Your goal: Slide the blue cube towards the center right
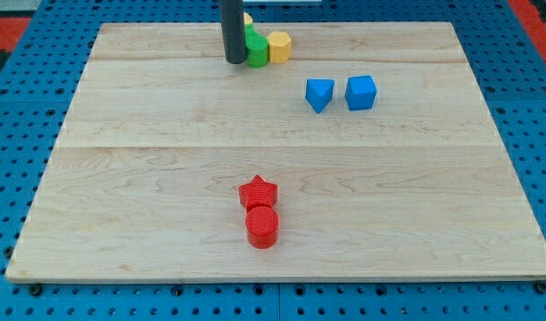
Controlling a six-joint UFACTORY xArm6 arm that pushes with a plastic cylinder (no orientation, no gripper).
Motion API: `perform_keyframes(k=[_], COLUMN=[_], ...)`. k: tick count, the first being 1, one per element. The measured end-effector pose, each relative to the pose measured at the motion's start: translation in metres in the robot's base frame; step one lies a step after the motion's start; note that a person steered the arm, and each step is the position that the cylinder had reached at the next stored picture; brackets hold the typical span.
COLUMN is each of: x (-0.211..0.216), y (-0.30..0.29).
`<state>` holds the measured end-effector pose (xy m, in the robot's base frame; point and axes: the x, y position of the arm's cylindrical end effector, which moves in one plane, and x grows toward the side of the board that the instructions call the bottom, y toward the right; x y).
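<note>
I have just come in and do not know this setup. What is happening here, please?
A robot arm's dark rod pushes small blocks on a wooden board. My tip is at the view's top, beside a green block and yellow blocks. The blue cube sits apart, right of a blue wedge-like block. A red star and red cylinder lie near the bottom.

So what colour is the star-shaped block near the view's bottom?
Red. The star block touches a red cylinder just below it, clearest in the only camera view.
</note>
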<state>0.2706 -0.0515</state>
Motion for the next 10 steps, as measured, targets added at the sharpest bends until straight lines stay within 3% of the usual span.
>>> perform_keyframes(k=[4,8,9,10], x=[0.032,0.072,0.052,0.061], y=[0.050,0.204,0.215,0.184])
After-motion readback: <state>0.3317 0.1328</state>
